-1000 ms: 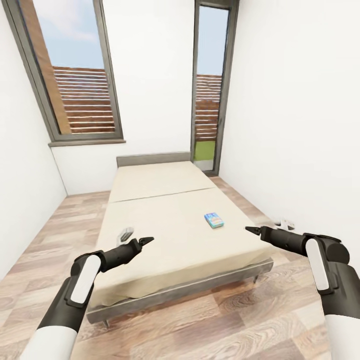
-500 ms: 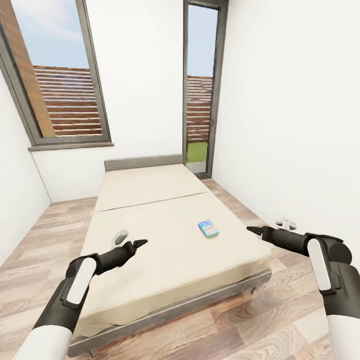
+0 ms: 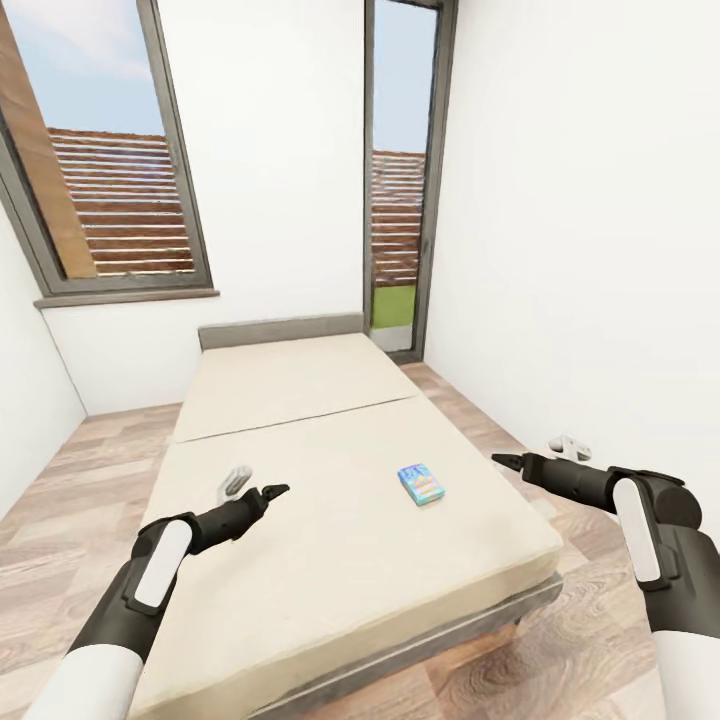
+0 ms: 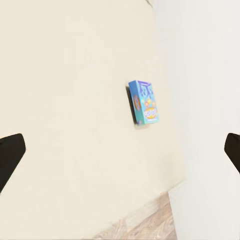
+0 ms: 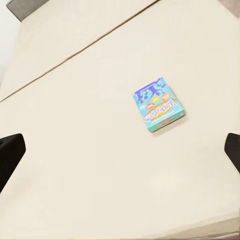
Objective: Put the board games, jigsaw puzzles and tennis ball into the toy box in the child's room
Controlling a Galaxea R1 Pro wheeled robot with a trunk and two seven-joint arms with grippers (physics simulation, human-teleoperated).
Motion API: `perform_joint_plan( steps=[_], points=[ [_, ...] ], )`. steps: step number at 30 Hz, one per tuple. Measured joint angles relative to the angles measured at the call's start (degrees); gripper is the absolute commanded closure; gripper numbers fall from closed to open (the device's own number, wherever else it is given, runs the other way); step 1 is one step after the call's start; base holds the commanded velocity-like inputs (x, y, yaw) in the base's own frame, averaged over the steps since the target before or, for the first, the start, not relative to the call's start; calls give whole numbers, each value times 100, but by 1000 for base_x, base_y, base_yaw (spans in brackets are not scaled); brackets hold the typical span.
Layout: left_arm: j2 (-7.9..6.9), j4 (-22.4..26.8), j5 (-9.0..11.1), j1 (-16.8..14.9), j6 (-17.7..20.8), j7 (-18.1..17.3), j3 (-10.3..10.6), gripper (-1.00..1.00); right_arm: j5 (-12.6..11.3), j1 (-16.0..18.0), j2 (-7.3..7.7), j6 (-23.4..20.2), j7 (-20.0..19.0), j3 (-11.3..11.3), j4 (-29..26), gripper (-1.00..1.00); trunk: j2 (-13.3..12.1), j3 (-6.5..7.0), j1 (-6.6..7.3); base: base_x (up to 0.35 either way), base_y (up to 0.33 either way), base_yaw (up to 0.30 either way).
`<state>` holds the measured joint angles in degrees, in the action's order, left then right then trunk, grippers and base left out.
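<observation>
We judged the task barely begun. On the bed, a board game lay flat toward its right side, untouched. Our left gripper and right gripper hovered over the bed, jaws wide apart, holding nothing.

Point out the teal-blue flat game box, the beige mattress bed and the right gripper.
Teal-blue flat game box (image 3: 421,484): head view, centre of its printed top face.
Beige mattress bed (image 3: 300,560): head view, bare mattress near the foot end.
Right gripper (image 3: 500,460): head view, at its dark fingertips.
</observation>
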<state>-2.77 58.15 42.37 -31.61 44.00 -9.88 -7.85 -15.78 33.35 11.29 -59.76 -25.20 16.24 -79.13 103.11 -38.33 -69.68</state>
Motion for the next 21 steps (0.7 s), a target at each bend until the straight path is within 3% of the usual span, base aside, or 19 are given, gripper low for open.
perform_joint_plan(
  steps=[12, 21],
  points=[
    [-23, -473, -18, -138, -269, 4, 20, -100, 21, -22, -30, -1, -2, -21, -4, -100, 0, 0, -1, 322, -70, -1],
    [22, -563, -25, -167, -457, 58, 58, -100, 24, -26, -42, -1, -2, -49, -5, -100, 0, 0, -3, 115, -71, 0]
  ],
)
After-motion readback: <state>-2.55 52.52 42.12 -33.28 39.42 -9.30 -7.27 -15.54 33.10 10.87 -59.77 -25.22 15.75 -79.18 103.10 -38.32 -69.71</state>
